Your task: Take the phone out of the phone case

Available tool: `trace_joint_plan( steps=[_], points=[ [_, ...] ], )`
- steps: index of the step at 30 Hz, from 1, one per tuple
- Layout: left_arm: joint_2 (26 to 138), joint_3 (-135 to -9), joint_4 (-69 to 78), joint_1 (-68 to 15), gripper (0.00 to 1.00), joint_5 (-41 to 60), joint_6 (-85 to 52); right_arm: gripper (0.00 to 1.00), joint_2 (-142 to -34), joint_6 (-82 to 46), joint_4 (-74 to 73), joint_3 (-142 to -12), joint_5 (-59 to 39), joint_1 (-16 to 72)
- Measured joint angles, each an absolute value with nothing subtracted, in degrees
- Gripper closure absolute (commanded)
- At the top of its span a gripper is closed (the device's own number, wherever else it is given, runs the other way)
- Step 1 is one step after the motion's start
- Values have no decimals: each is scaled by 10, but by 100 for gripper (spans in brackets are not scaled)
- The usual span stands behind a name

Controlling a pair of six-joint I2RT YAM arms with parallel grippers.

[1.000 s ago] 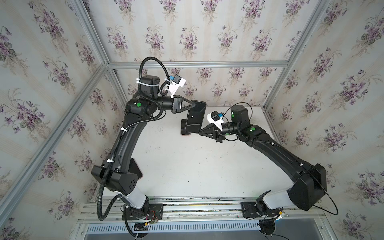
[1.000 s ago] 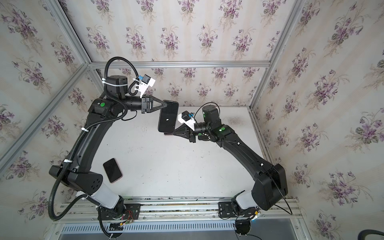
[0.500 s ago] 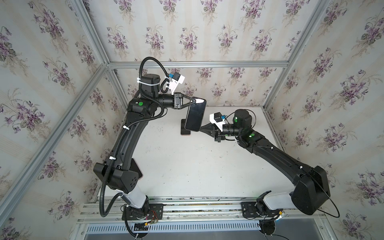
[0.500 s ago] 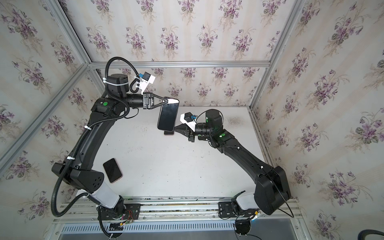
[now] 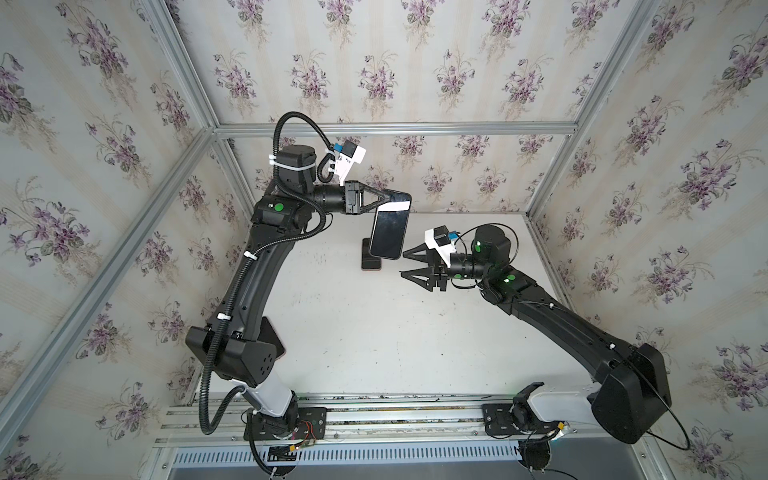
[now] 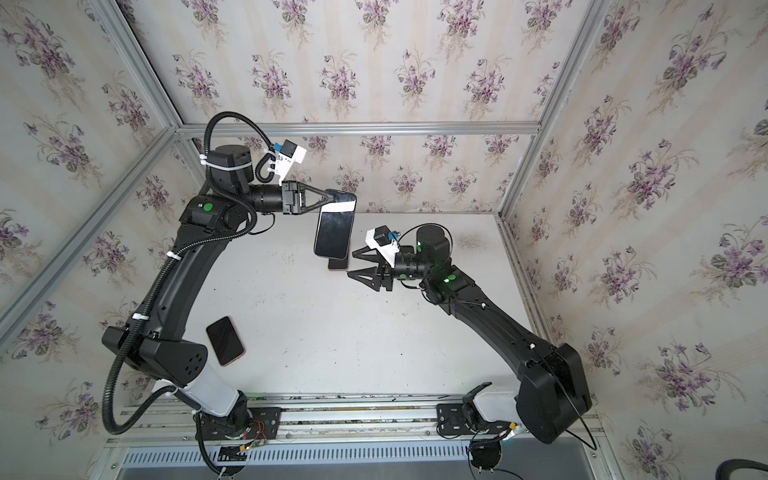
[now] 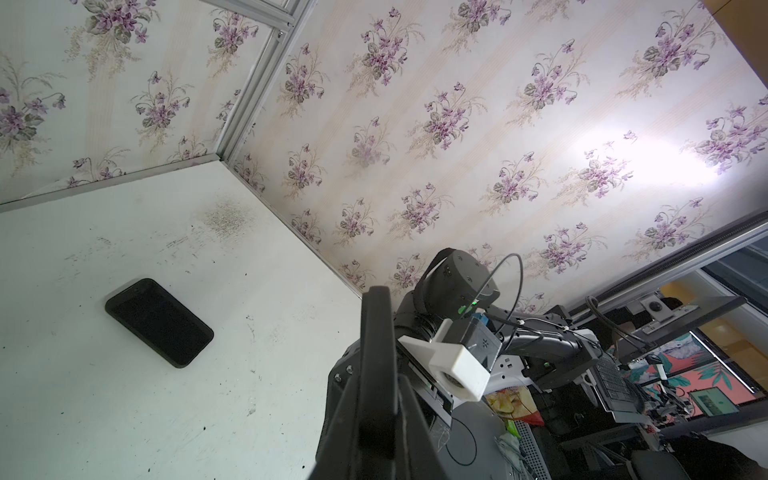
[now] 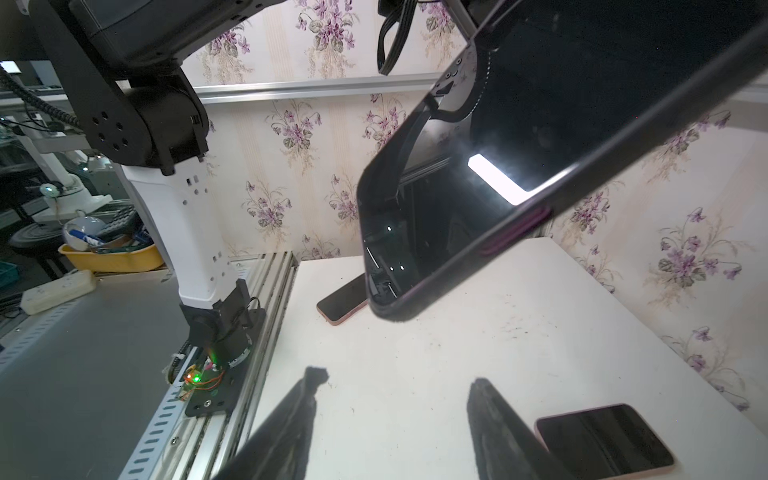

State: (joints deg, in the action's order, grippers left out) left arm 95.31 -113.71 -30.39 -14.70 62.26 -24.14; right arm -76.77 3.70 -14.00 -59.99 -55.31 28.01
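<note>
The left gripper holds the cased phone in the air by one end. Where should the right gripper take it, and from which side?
Probably the free lower end of the cased phone, pinched across its thin body, coming from the right arm's side. The left gripper clamps the upper end, the slab hangs down, and the right gripper stands open beside that end.

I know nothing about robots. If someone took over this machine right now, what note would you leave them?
Left gripper: jaws shut on the cased phone, held above the table by one end.
Right gripper: jaws open, empty, beside its free end.
A loose phone lies below it; a second phone lies near the left arm's base.
Done: picked up. Left: pull the phone out; the case looks still on.
</note>
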Motion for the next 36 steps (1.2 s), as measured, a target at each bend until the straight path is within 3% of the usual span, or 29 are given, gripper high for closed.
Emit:
trace_joint_plan(
  steps=[5, 14, 25, 29, 36],
  points=[
    [953, -1133, -300, -154, 100, 632, -236, 42, -790, -14, -183, -612, -567, 280],
    [953, -1132, -299, -154, 100, 633, -234, 60, -809, -69, -243, -618, -596, 280],
    [953, -1132, -287, -156, 100, 639, -229, 89, -822, -96, -258, -618, -633, 280],
    [954, -1132, -278, -162, 100, 643, -225, 94, -830, -95, -267, -621, -647, 280],
    [956, -1127, -265, -166, 100, 632, -231, 94, -848, -90, -275, -633, -659, 280]
  ],
)
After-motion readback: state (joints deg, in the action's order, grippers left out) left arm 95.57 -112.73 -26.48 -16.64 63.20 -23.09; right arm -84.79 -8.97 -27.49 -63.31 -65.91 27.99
